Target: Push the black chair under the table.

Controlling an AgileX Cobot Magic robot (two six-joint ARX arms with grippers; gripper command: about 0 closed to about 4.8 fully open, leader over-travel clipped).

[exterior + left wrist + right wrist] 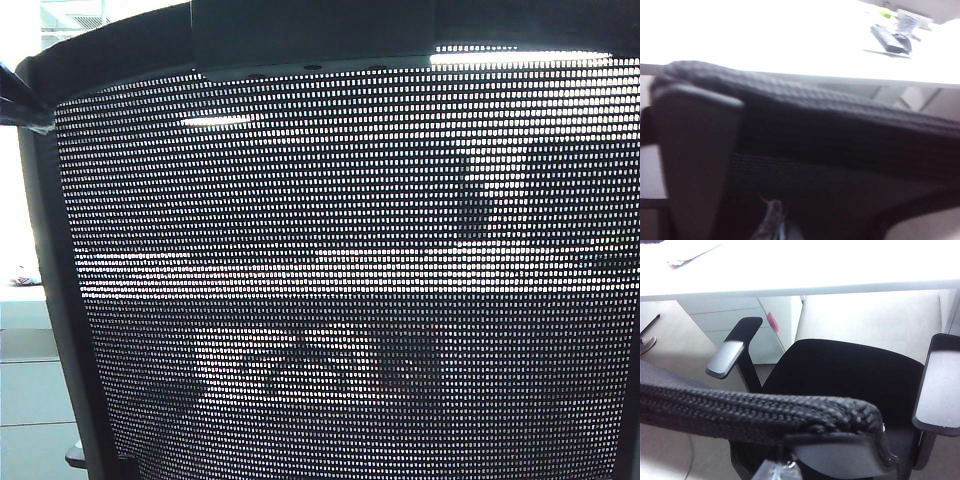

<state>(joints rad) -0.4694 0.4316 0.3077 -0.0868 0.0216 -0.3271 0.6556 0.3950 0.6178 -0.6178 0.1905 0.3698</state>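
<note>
The black chair's mesh back (350, 280) fills the exterior view, its solid frame (60, 300) down the left side. In the right wrist view I look over the back's padded top edge (755, 410) onto the seat (840, 375) and both armrests (732, 352) (940, 385); the seat's front lies below the edge of the white table (790, 290). My right gripper (782, 470) touches the back's top edge, tips together. My left gripper (775, 225) is a dim sliver against the chair's top (815, 120), tips together too. The table (790, 40) lies bright beyond.
A white drawer unit (735, 315) with a pink tag (772, 321) stands under the table beside the left armrest. A dark object (892, 37) lies on the table top. A pale panel (865, 320) closes the space behind the seat. Grey floor (665, 450) shows beside the chair.
</note>
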